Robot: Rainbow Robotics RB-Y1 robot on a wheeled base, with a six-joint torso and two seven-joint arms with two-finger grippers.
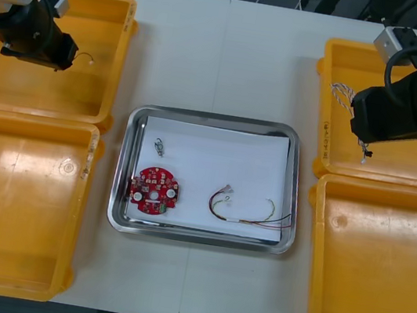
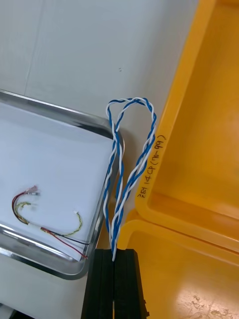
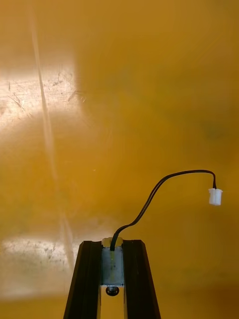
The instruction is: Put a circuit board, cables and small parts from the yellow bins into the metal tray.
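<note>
Twisted blue and white cable (image 2: 132, 179), a soft, light loop that will flop and swing, hangs pinched by its ends in the right claw (image 2: 115, 259) over the inner edge of the right-hand yellow plastic bins (image 2: 199, 149), just beside the shiny metal tray (image 1: 199, 237) on the table. The left claw (image 3: 112, 249) (over the far left bin) is clenched on a small boxy part with a thin black cable (image 3: 164, 182), equally limp. I'd judge that each grip suits its item, so the slack drapes into the tray.

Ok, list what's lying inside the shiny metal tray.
Inside the shiny metal tray, on a white sheet, lie a round red circuit board, a small metal part and a red and yellow cable. Anything under the sheet is hidden.
</note>
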